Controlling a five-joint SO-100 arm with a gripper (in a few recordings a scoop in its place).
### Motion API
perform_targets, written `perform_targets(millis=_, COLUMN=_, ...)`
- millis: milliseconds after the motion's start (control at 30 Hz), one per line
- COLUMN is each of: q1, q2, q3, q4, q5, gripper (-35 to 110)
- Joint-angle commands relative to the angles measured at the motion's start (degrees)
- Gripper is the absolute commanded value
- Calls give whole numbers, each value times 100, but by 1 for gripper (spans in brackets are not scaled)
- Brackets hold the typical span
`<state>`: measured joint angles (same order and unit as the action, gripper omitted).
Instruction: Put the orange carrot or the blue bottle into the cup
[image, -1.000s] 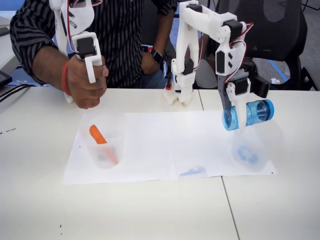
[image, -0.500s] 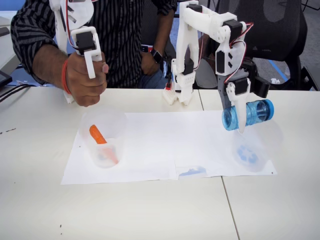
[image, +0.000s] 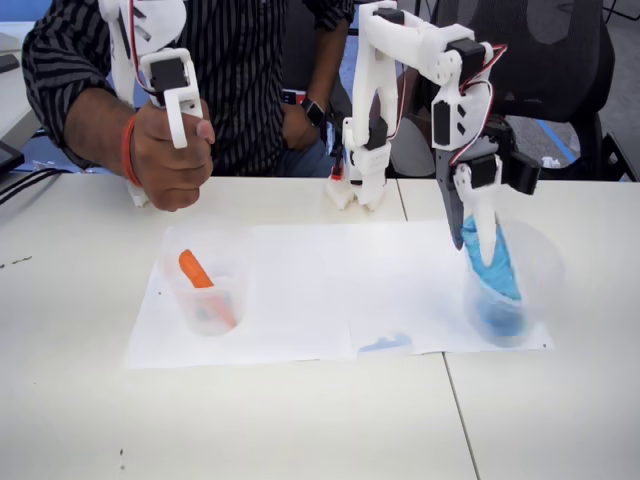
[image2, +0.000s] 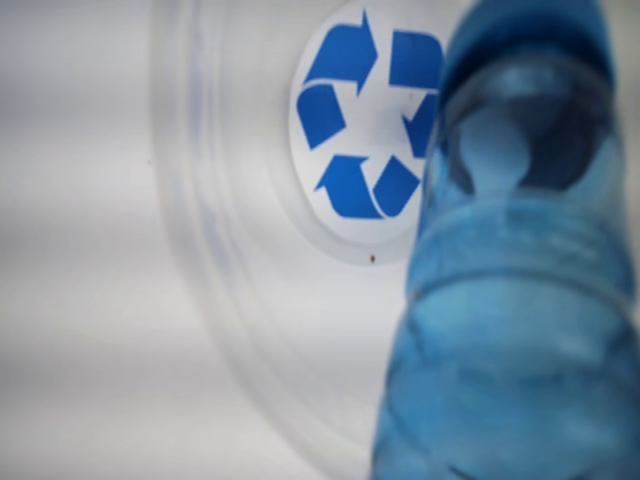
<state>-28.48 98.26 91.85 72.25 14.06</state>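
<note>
Currently I am seeing the blue bottle (image: 492, 268) leaning tilted inside the cup (image: 510, 290) at the sheet's right, while the gripper (image: 470, 232) is still holding it, lowering it in, orange carrot (image: 196, 270) sitting in the other cup (image: 205, 280).

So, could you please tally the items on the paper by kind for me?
Clear cups: 2, the cup with the bottle and the other cup with the carrot.
Blue bottle: 1
Orange carrot: 1
Total: 4
</note>
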Motion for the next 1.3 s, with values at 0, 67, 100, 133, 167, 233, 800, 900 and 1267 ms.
perform_targets(millis=0, q1=-88, q2=527, q3=-606, q4=18, q5=79, gripper=33)
perform_targets(millis=67, q1=-88, q2=527, q3=-606, q4=18, q5=79, gripper=33)
perform_targets(millis=100, q1=-88, q2=527, q3=-606, q4=18, q5=79, gripper=33)
perform_targets(millis=133, q1=-88, q2=527, q3=-606, q4=18, q5=79, gripper=33)
perform_targets(millis=167, q1=-88, q2=527, q3=-606, q4=18, q5=79, gripper=33)
perform_targets(millis=233, q1=-88, q2=527, q3=-606, q4=18, q5=79, gripper=33)
perform_targets(millis=800, q1=-88, q2=536, q3=-659, q4=18, q5=79, gripper=33)
perform_targets(millis=900, q1=-79, q2=545, q3=-677, q4=18, q5=79, gripper=33)
perform_targets(millis=1267, q1=9, q2=1072, q3=-1020, q4=26, q5=-229, gripper=33)
